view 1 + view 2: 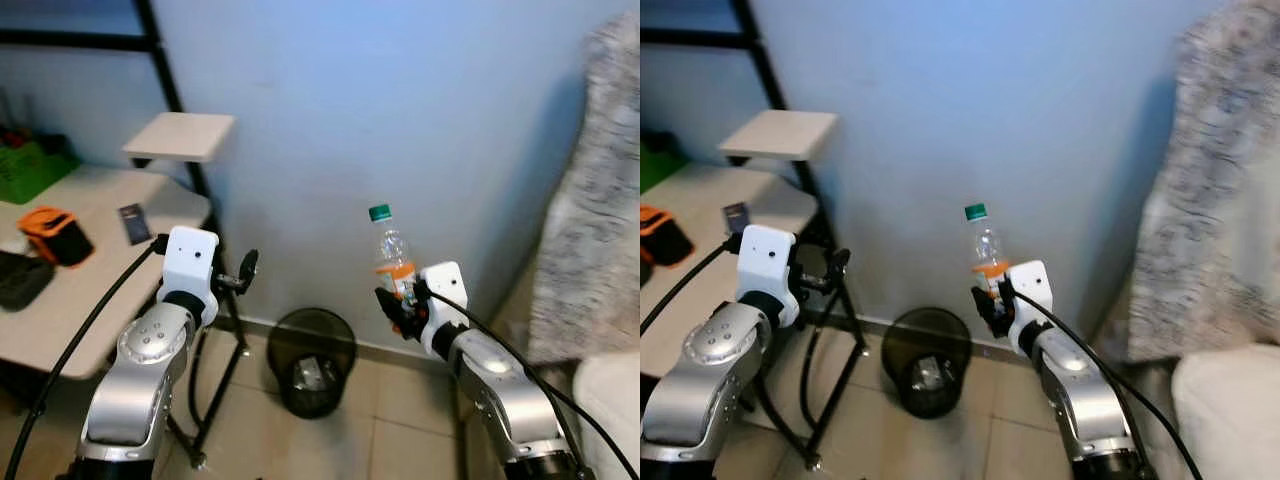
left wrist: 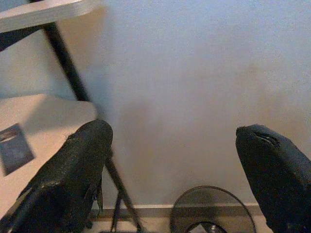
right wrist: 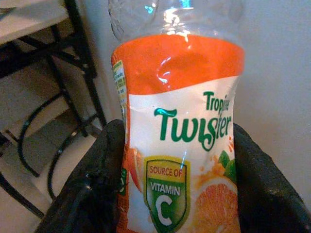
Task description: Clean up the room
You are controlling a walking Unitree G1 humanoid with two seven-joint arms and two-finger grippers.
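Note:
My right gripper [image 1: 397, 297] is shut on a clear plastic bottle [image 1: 391, 252] with a green cap and an orange-and-white label [image 3: 180, 145]. It holds the bottle upright in front of the blue wall, up and to the right of a black mesh wastebasket [image 1: 313, 360] on the tiled floor. Crumpled trash lies inside the basket. My left gripper [image 1: 246, 270] is raised near the table's edge, open, with nothing between its fingers [image 2: 73, 179]. The wastebasket's rim [image 2: 209, 208] shows below it.
A white table [image 1: 100, 200] on black legs stands at the left, carrying an orange-and-black box [image 1: 55, 235], a dark card [image 1: 133, 222] and a green item [image 1: 30, 165]. A small white shelf [image 1: 180, 135] juts out above. Patterned fabric [image 1: 590, 200] hangs at the right.

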